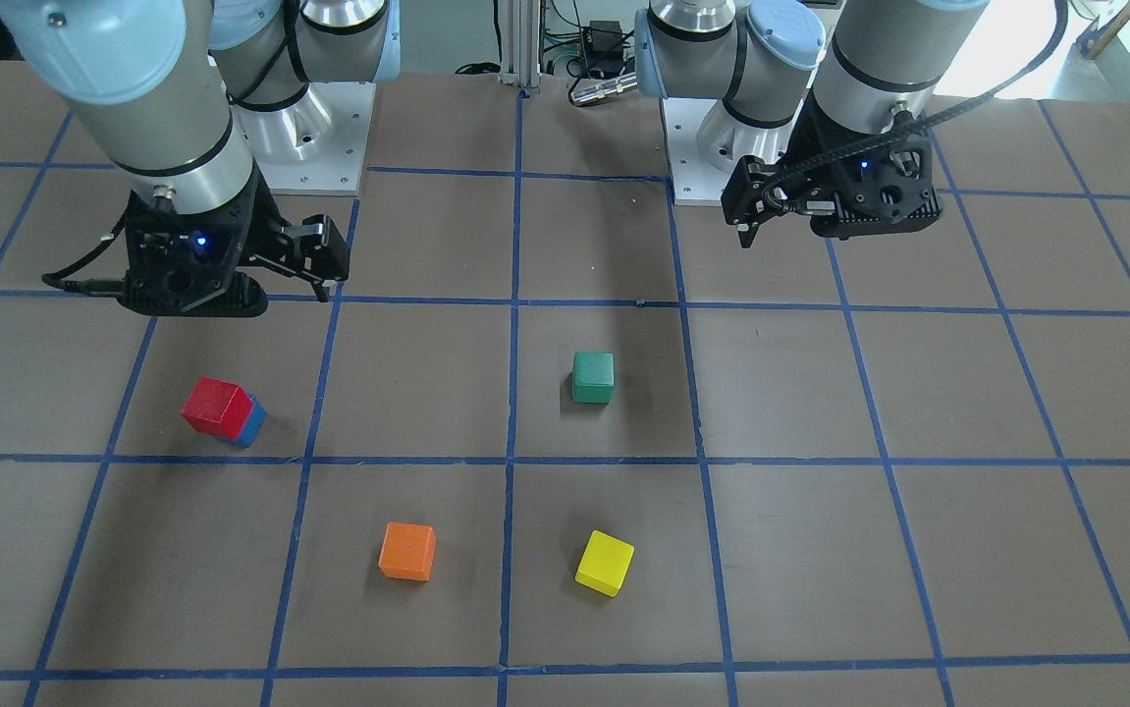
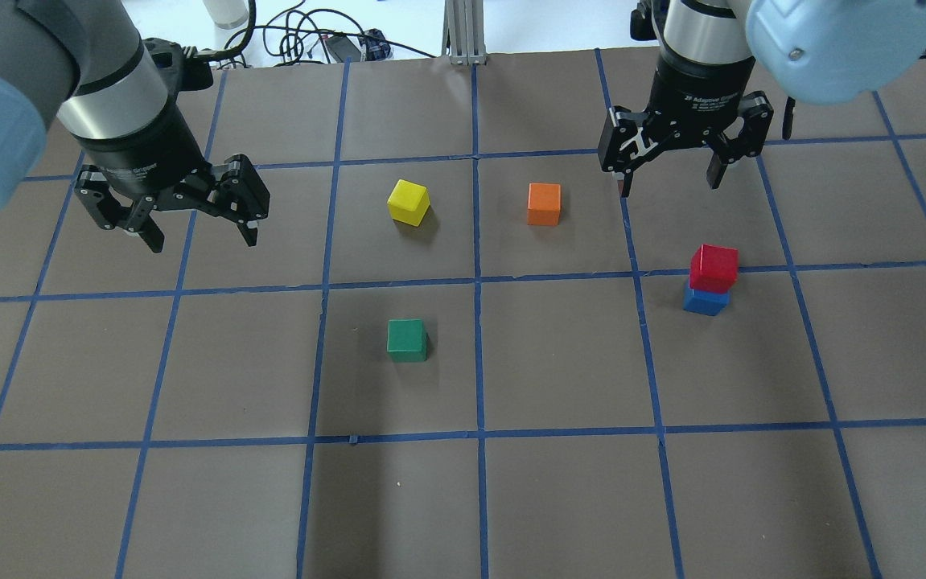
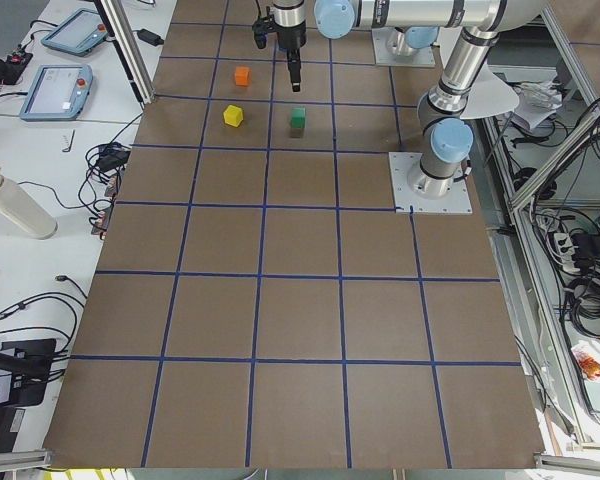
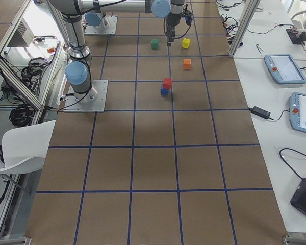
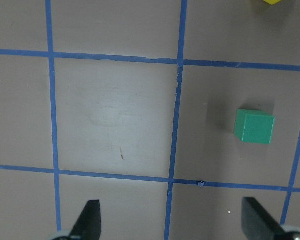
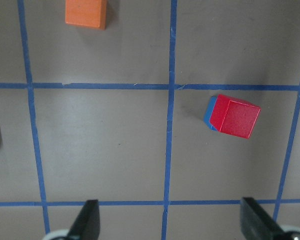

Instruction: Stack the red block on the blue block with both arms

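Observation:
The red block (image 2: 714,268) sits on top of the blue block (image 2: 705,301), slightly twisted on it, on the table's right half. The stack also shows in the front view, red block (image 1: 216,406) over blue block (image 1: 252,428), and in the right wrist view, red block (image 6: 237,116) over blue block (image 6: 209,111). My right gripper (image 2: 668,185) is open and empty, raised above the table just beyond the stack. My left gripper (image 2: 201,239) is open and empty, raised over the table's left side.
A green block (image 2: 407,339) lies near the middle, also in the left wrist view (image 5: 255,126). A yellow block (image 2: 409,201) and an orange block (image 2: 544,203) lie farther out. Blue tape lines grid the brown table (image 2: 559,482).

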`<move>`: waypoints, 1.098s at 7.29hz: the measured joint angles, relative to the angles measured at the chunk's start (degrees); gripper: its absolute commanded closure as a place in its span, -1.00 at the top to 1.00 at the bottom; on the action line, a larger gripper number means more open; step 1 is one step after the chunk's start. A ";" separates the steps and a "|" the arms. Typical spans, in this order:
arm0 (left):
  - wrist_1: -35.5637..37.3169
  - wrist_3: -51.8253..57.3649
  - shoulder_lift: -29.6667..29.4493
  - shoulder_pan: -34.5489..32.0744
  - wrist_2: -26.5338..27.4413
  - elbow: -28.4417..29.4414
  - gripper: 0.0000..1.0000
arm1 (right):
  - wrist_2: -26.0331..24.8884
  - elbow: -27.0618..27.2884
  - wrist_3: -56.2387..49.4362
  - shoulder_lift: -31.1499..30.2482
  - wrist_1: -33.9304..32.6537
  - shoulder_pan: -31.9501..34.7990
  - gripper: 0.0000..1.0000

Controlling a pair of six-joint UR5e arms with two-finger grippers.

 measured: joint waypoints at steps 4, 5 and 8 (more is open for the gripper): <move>5.39 -2.30 -0.93 -0.06 -0.14 0.65 1.00 | 2.42 0.26 0.44 -2.76 3.71 2.01 1.00; 6.56 -2.49 -0.99 -0.11 -1.18 0.56 1.00 | 3.84 0.45 0.44 -3.69 3.62 2.26 1.00; 7.46 -2.54 -1.18 -0.27 -3.27 0.02 1.00 | 5.55 0.68 0.58 -4.36 3.13 2.28 1.00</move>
